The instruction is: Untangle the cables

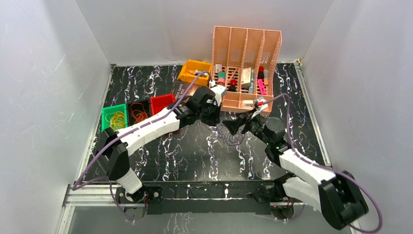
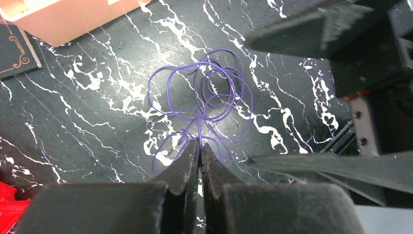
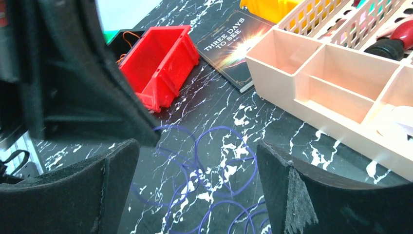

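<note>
Left gripper (image 2: 199,148): closed tip to tip, well above the table (image 1: 195,156). One strand of the purple cable (image 2: 199,117) is seen running in between the tips and is pinched there.
Right gripper (image 3: 197,161): spread wide, with nothing held. It is set well above the table, facing the left gripper, and loops of the purple cable are seen below and between its fingers.
Purple cable: laid in loose, overlapping loops on the table near the middle, between the two grippers and just in front of the organiser (image 1: 246,68).
Orange cable (image 1: 139,114): coiled inside the black bin (image 1: 131,106), well apart from the grippers.
Yellow cable (image 1: 117,120): coiled inside the green bin (image 1: 105,117), at the left end of the row of bins.
Red bin (image 3: 160,63): placed at the right end of that row, next to the black bin and near the book (image 3: 234,46).
Book: laid flat between the red bin and the organiser. The title "Three Days to See" can be read in the right wrist view.
Organiser: pink and slatted, set at the back of the table, with small items held in its compartments.
Yellow bin (image 1: 195,71): placed just left of the organiser, at the back.
Table: black, veined with white.
</note>
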You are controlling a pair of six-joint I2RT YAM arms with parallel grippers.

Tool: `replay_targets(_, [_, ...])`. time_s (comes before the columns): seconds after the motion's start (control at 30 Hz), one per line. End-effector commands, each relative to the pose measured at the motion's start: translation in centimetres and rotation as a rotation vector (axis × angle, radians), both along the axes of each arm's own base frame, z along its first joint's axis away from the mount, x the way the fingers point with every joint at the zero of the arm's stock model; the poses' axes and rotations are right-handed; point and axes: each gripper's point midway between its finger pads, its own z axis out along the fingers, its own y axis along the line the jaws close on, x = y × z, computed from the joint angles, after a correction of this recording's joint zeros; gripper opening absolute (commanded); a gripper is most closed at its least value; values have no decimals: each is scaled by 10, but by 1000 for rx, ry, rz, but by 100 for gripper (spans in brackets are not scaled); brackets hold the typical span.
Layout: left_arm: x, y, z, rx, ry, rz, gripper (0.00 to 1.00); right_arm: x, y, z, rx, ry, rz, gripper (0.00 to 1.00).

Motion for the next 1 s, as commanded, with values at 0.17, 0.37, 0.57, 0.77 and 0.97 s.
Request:
replay_targets(0.17, [-10,-5,70,-145,-76,-36,0,47,41,9,88,12,39,98])
replay_targets(0.37, [-16,-5,101,-197,-95,-55,0,90,20,-36,-41,201,-227,98])
replay_targets(0.57, [-1,23,145,-150,-209,52,0,82,-2,-78,-113,326,-328,98])
replay_targets(0.77, [12,51,190,-135,-339,131,0,64,-9,-101,-123,396,-328,98])
replay_targets(0.97, [28,74,220,-92,-444,216,0,47,-17,-116,-156,446,-329,98])
